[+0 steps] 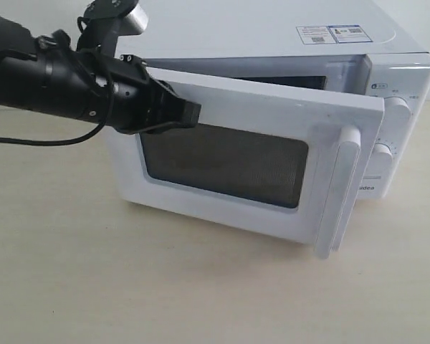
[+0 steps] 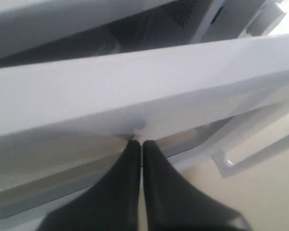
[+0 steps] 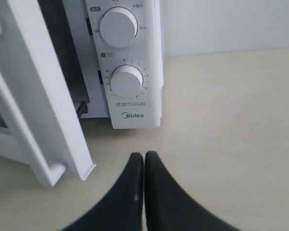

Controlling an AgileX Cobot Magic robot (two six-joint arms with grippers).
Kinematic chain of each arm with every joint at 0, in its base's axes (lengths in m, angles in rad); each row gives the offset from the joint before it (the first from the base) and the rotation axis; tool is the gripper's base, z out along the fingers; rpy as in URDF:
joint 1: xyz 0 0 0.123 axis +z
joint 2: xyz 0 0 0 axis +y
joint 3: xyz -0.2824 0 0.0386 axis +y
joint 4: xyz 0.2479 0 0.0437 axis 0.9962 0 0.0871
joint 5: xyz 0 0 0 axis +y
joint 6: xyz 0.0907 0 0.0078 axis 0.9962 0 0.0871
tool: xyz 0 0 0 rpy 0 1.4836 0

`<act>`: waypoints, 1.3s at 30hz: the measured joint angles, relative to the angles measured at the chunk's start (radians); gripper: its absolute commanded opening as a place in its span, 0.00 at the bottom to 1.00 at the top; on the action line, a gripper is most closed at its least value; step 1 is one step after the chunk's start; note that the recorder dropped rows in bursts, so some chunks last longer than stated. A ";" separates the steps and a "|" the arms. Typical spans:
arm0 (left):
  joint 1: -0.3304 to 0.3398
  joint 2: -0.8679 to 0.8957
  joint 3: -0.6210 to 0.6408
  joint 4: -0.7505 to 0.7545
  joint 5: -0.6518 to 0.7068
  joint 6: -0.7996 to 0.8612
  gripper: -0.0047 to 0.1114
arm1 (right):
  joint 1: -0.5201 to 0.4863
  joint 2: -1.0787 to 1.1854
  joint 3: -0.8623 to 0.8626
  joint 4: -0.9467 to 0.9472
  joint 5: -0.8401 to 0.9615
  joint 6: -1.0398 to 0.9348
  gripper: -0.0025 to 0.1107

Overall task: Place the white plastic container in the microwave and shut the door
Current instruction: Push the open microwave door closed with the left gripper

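**While the door hangs ajar, the left gripper presses on its face**

Where the pale table (image 1: 93,272) spreads in front of the microwave (image 1: 272,36), the right gripper (image 3: 143,156) hangs above the surface. Its two black fingers are shut flat against each other with nothing between them. It faces the microwave's control panel and touches nothing.

Closer to the microwave, the door (image 1: 251,158) stands partly swung out from the front. Its free edge, with the vertical white bar handle (image 1: 340,193), is well out from the body. Its hinged edge is on the side of the microwave opposite the dials.

The left gripper (image 1: 195,113) meets the door's outer face on the white frame just above the dark window, near the hinged end. The left wrist view shows its fingertips (image 2: 130,149) closed together, holding nothing, with the tips touching the door.

Behind the door, a dark strip of the microwave's cavity shows through the gap. Whether the white plastic container lies inside cannot be told.

Beside the cavity, on the microwave's control panel, the upper dial (image 3: 118,26) sits above the lower dial (image 3: 126,82), with the Midea logo (image 3: 133,115) beneath them. On the microwave's top, two stickers (image 1: 337,34) lie near the front edge on the dial side.
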 measured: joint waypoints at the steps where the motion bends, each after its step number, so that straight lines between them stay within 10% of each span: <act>1: 0.000 0.012 -0.017 -0.002 0.000 0.004 0.08 | 0.000 0.000 0.000 -0.002 -0.010 0.000 0.02; 22: 0.000 0.055 -0.078 -0.010 -0.002 0.010 0.08 | 0.000 0.000 0.000 0.043 -0.482 0.056 0.02; 39: 0.000 0.055 -0.078 -0.010 -0.027 0.010 0.08 | 0.067 0.000 -0.047 -0.026 -0.319 0.328 0.02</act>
